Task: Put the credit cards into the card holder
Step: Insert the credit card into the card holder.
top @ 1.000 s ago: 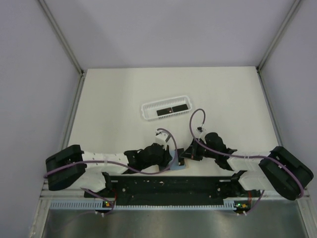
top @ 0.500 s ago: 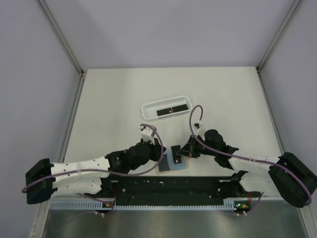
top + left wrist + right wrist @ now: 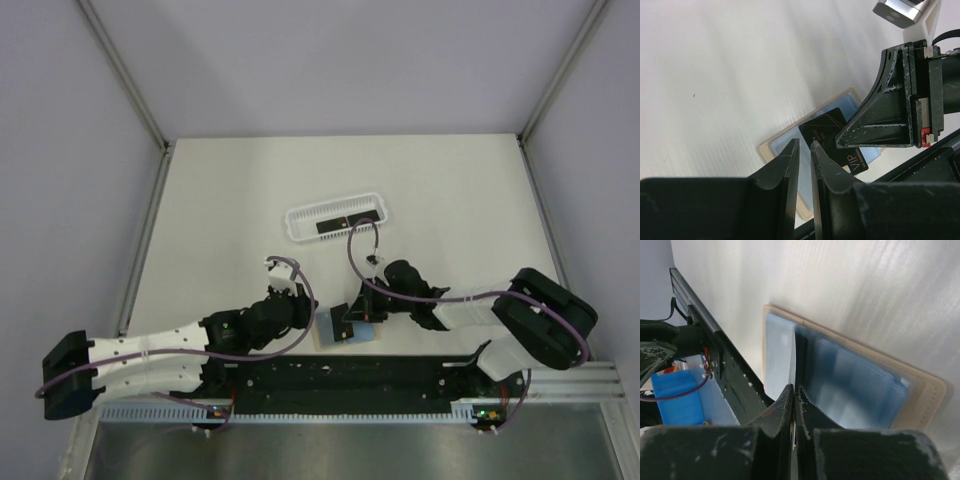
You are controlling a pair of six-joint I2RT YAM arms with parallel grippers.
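Your left gripper point(image 3: 803, 146) has drawn back to the left of the card holder point(image 3: 777, 145); its jaws stand a little apart, empty. Your right gripper point(image 3: 793, 388), clenched on one credit card point(image 3: 826, 125), has come over the card holder. So the insertion is now one-handed, I judge. More cards point(image 3: 340, 222) wait beyond the card holder, in the white basket point(image 3: 294, 216).

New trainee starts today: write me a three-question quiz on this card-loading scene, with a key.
1. True or false: the right claw grips a black credit card at the card holder.
2. The other cards lie: A) in the white basket, B) in a drawer, C) on the floor.
3. Fill in: the left claw's jaws stand slightly ____, holding nothing.
Key: 1 true; 2 A; 3 open.
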